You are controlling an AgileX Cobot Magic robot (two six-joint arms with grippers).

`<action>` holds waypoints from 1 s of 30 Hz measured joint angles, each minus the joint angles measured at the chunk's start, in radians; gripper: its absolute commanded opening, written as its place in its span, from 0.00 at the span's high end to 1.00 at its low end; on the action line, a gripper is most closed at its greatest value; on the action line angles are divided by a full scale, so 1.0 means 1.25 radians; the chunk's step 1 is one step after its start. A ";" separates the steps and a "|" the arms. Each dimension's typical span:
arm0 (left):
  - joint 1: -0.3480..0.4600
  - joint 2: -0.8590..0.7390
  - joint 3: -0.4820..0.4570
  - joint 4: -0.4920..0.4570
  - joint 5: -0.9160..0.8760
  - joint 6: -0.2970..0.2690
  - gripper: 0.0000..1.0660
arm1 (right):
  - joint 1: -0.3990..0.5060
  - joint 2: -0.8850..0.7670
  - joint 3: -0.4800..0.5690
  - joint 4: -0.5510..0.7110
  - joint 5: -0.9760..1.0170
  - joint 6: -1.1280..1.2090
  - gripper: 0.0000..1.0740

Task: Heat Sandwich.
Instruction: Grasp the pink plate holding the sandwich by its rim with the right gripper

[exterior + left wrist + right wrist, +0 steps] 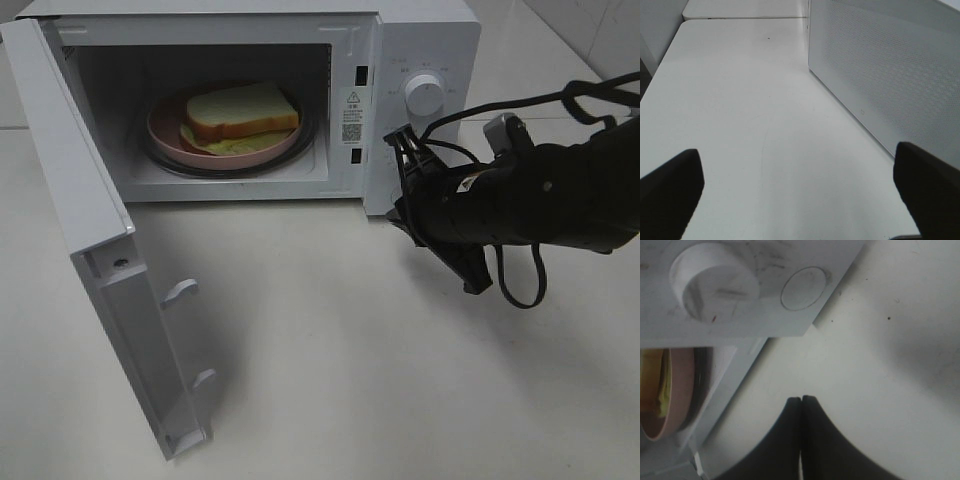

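1. Door (110,250) stands open nearest; sandwich (243,112) sits on its plate (165,135) inside the microwave (430,40).
2. Right gripper (801,402), pressed together, hangs near the dial (424,95), likely for pushing.
3. Left gripper (797,175) hovers spread, empty.

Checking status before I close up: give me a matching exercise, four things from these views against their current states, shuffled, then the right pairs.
Things:
1. sandwich
2. microwave door
3. left pincer
4. right pincer

States:
A. shut, near the dial
B. jaws apart, beside the microwave
C. on the pink plate inside the microwave
D. swung open

Pairs: 1-C; 2-D; 3-B; 4-A
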 measured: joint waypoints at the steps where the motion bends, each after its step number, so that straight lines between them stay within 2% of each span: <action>1: 0.000 0.000 0.000 0.000 0.000 0.000 0.08 | 0.000 -0.010 0.000 -0.011 0.023 -0.021 0.98; 10: 0.000 0.000 0.000 0.000 0.000 0.000 0.08 | 0.000 -0.075 0.000 -0.042 0.246 -0.266 0.96; 13: 0.000 0.000 0.000 0.000 0.000 0.000 0.08 | 0.000 -0.082 -0.019 -0.043 0.362 -0.403 0.96; 18: 0.000 0.000 0.000 0.000 0.000 0.000 0.08 | 0.000 -0.082 -0.044 -0.044 0.464 -0.542 0.96; 22: 0.000 0.000 0.000 0.000 0.000 0.000 0.08 | 0.000 -0.082 -0.083 -0.046 0.585 -0.742 0.94; 23: 0.000 0.000 0.000 0.000 0.000 0.000 0.08 | 0.000 -0.082 -0.083 -0.046 0.585 -0.742 0.94; 30: 0.000 0.000 0.000 0.000 0.000 0.000 0.08 | 0.000 -0.082 -0.126 -0.125 0.713 -1.089 0.92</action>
